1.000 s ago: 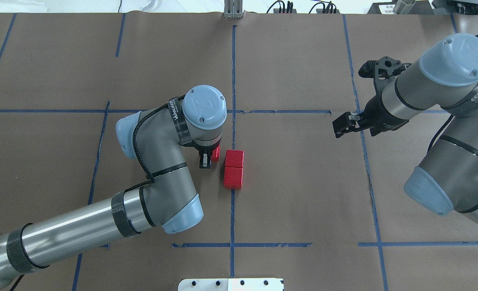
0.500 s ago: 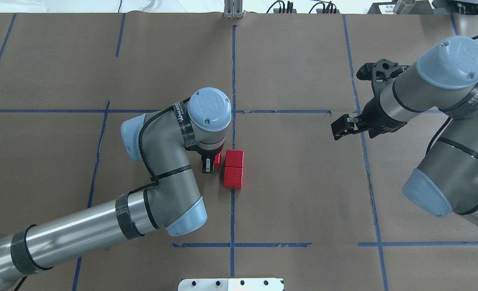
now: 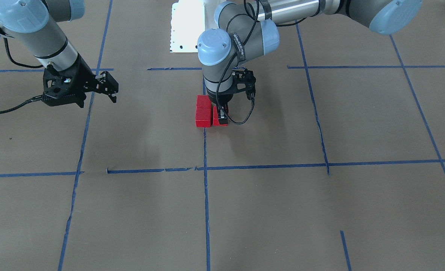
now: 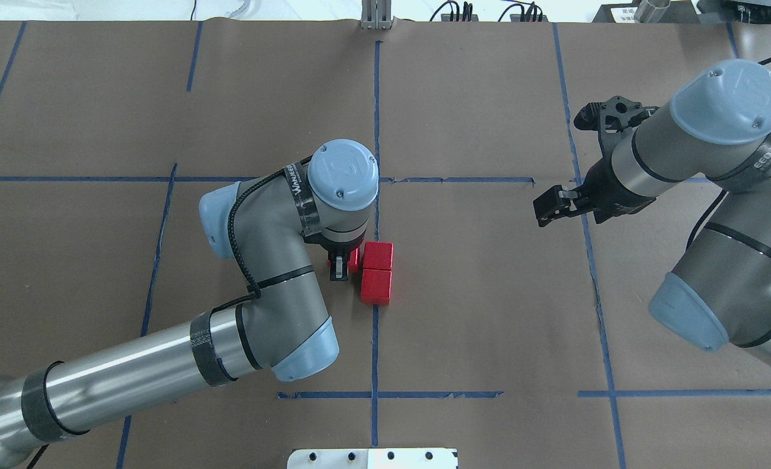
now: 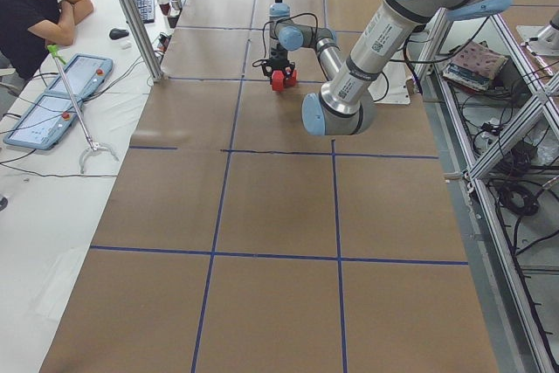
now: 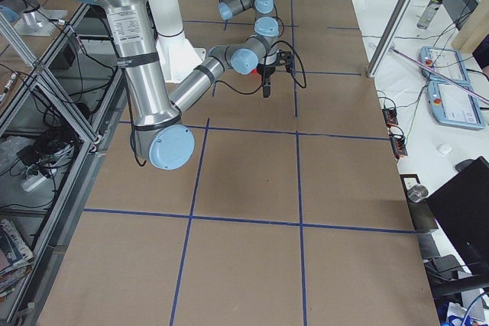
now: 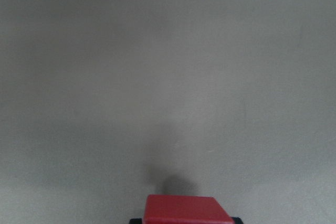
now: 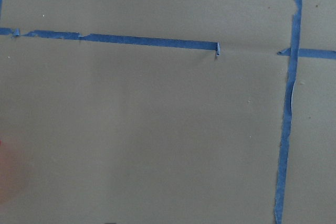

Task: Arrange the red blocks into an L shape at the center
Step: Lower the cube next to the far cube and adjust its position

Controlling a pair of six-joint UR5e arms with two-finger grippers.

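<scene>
Squeezing the last red block (image 4: 354,260) in my left pincer (image 4: 345,264), I hold it at nine o'clock of two touching red blocks (image 4: 377,285). Only letting go seems left.

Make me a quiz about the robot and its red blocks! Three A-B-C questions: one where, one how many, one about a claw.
1. Where is the held block in the left claw? A) beside the other two B) on a shelf C) at the table's edge
2. How many red blocks are there? A) two B) three C) five
3. What does the right claw hold? A) a block B) a cup C) nothing
Answers: 1 A, it is next to the pair on the blue tape line. 2 B, two together plus one gripped. 3 C, it hangs open over bare paper.
</scene>
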